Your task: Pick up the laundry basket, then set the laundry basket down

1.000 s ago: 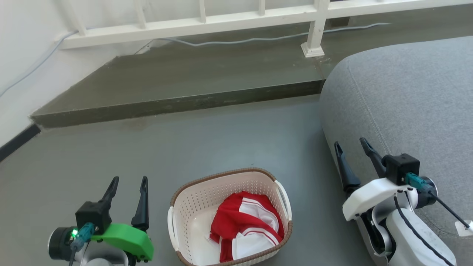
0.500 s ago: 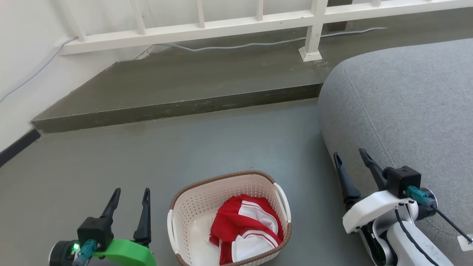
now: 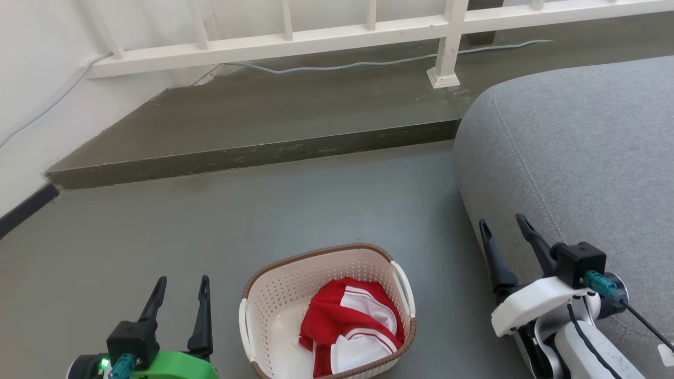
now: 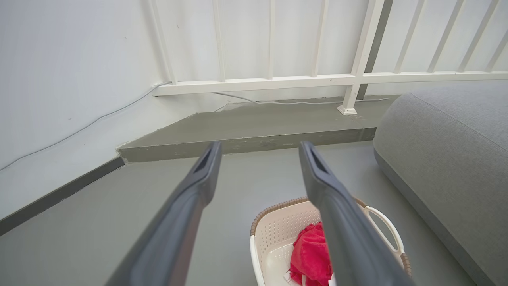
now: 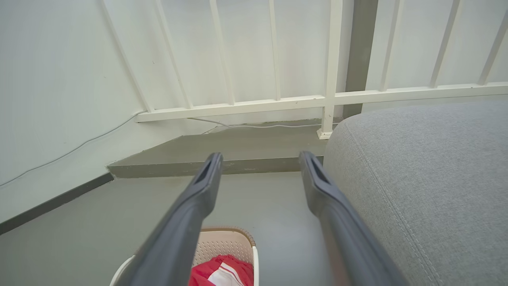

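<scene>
The laundry basket stands upright on the floor, at the lower centre of the head view, between the two grippers and touching neither. It is a rounded-rectangular tub of cream perforated plastic with a brown woven-look rim and a smooth white loop handle on each of two opposite sides. A crumpled red and white garment lies inside it. The left gripper is beside the basket's left side, released, its two long dark tapered fingers spread and holding nothing. The right gripper is to the basket's right, also released and empty, fingers apart, in front of a grey fabric sofa with a stitched seam. The floor is smooth, matt grey. Beyond the basket runs a low grey step, carrying a white barred railing and a thin pale cable
</scene>
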{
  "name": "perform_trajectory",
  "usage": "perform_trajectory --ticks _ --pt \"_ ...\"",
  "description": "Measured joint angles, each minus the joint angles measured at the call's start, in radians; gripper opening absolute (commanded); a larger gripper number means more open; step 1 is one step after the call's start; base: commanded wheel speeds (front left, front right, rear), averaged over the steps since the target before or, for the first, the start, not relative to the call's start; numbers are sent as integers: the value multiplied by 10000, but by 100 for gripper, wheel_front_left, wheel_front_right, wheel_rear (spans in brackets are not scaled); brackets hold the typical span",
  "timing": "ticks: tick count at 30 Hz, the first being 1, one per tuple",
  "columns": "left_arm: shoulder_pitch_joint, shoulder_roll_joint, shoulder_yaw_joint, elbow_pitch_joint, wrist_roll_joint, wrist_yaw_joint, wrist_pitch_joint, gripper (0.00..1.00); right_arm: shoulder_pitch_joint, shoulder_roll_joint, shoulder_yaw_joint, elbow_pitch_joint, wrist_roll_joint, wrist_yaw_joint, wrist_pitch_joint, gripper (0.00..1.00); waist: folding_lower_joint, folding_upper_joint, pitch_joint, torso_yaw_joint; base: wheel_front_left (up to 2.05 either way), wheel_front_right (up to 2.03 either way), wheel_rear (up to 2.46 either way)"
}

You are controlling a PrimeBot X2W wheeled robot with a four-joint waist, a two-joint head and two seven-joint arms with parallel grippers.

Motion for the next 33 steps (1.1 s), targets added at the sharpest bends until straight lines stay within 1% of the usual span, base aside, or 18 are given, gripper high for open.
perform_trajectory --ticks 2,7,8,13,16,18,30,33 --pt "2 -69 35 -35 102 0 0 100 41 -2 -8 -27 0 -65 0 100 0 0 3 1 0 0 0" --pt "58 -136 146 -146 299 0 0 100 43 -36 -52 -161 2 -65 2 100 0 0 20 -5 0 0 0" --pt "84 -146 173 -186 305 0 0 0 47 -36 -54 -180 0 -67 2 0 0 0 25 -7 0 0 0" --pt "220 -293 29 295 303 -2 46 0 406 171 46 244 15 -63 17 0 0 0 28 -8 0 0 0" --pt "273 -399 10 339 199 -17 46 0 616 205 21 297 115 -52 31 0 0 0 32 0 0 0 0" --pt "314 -412 13 328 -44 -98 46 0 624 255 -111 278 372 35 56 0 0 0 35 28 0 0 0" --pt "354 -481 334 278 -1726 -286 326 0 624 414 -556 169 2006 217 362 0 0 0 43 204 0 0 0" --pt "353 -514 456 278 -2098 -359 458 0 623 445 -725 150 2362 305 512 0 0 0 46 243 0 0 0"
